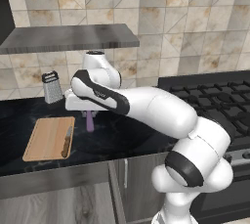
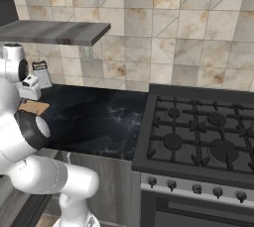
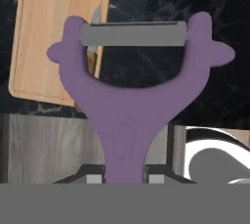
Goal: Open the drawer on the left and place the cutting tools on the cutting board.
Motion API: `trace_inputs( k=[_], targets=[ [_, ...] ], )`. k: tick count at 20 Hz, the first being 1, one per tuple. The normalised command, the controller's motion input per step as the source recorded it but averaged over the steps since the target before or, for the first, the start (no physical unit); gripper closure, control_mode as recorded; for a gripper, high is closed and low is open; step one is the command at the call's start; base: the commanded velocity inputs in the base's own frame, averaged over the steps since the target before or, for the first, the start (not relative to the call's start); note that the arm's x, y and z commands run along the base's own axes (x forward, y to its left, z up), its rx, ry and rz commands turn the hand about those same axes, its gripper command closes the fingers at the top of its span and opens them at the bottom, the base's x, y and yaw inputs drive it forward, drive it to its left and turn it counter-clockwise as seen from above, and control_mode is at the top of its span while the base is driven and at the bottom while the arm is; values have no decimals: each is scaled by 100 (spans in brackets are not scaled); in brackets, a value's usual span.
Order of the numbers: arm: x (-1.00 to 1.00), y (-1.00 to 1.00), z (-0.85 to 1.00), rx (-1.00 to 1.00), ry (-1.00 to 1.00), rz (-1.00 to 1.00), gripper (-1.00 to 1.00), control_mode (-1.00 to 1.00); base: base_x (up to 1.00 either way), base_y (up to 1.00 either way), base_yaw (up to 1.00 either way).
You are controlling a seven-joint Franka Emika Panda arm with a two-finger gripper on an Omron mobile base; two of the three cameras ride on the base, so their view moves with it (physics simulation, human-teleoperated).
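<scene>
My gripper (image 1: 89, 114) hangs over the black counter, shut on the handle of the purple Y-shaped peeler (image 1: 90, 122), just right of the cutting board (image 1: 46, 139). The small wooden-handled knife (image 1: 67, 141) lies on the board's right side. In the hand view the peeler (image 3: 132, 115) rises from between my fingertips (image 3: 95, 177), blade end up. The board (image 3: 58, 37) is at the upper left, and the knife (image 3: 94, 47) is partly hidden behind the peeler. The grey wood-grain drawer (image 3: 44, 149) stands pulled out below the counter's front edge.
A metal box grater (image 1: 52, 87) stands at the back of the counter behind the board. A grey shelf (image 1: 68, 37) runs along the wall above. The gas stove (image 2: 198, 137) takes up the right side. A narrow cabinet door (image 1: 141, 184) sits under the counter.
</scene>
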Motion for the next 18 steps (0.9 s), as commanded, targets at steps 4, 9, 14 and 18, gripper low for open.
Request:
trace_inputs(
  k=[4, 9, 14, 18],
  targets=[
    [41, 17, -31, 0, 0, -4, 100, -100, 0, 0, 0],
    [28, 22, -44, 0, -1, -6, 100, -100, 0, 0, 0],
    [24, 32, -40, 0, -11, -8, 100, -100, 0, 0, 0],
    [9, 40, -2, 0, -13, -12, 100, -100, 0, 0, 0]
  ],
)
